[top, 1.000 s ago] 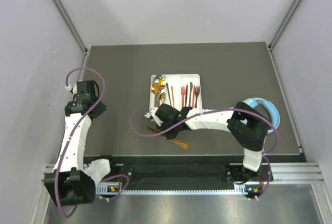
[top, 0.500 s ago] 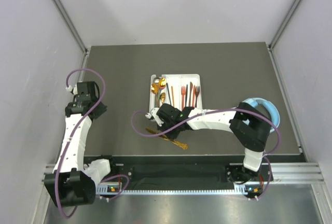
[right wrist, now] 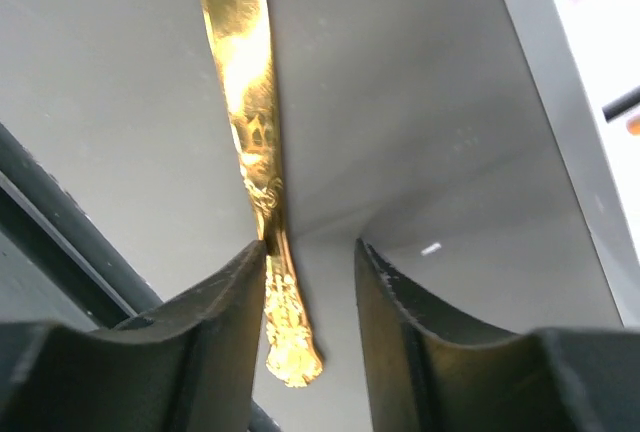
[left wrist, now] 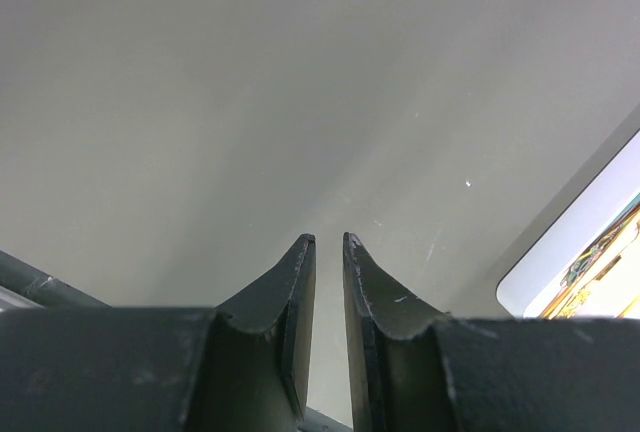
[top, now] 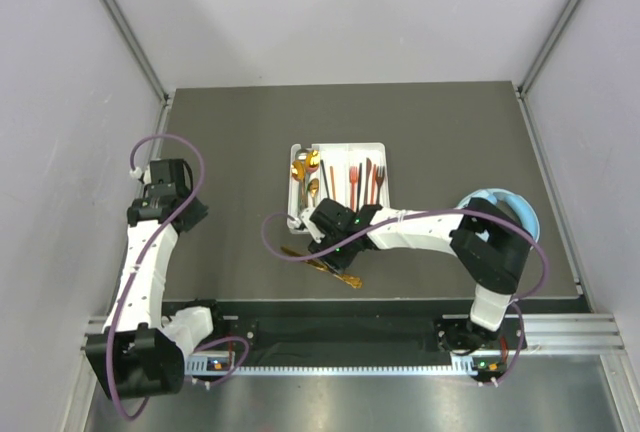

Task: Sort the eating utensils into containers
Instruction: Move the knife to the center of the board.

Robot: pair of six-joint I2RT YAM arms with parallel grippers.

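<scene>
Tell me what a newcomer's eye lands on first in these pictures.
First is the bright gold utensil filling the right wrist view. Its ornate handle end sits between the open fingers of the right gripper, against one of them. From above, the white tray at mid-table, holding red, gold and dark pieces, stands out against the dark table, with a light-blue bowl near the right edge.

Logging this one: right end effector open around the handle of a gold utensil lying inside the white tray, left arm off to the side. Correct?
No. The gold utensil lies on the table just outside the white tray, as the right wrist view shows. The rest holds: the right end effector is open around its handle, and the left arm is off to the side.
</scene>
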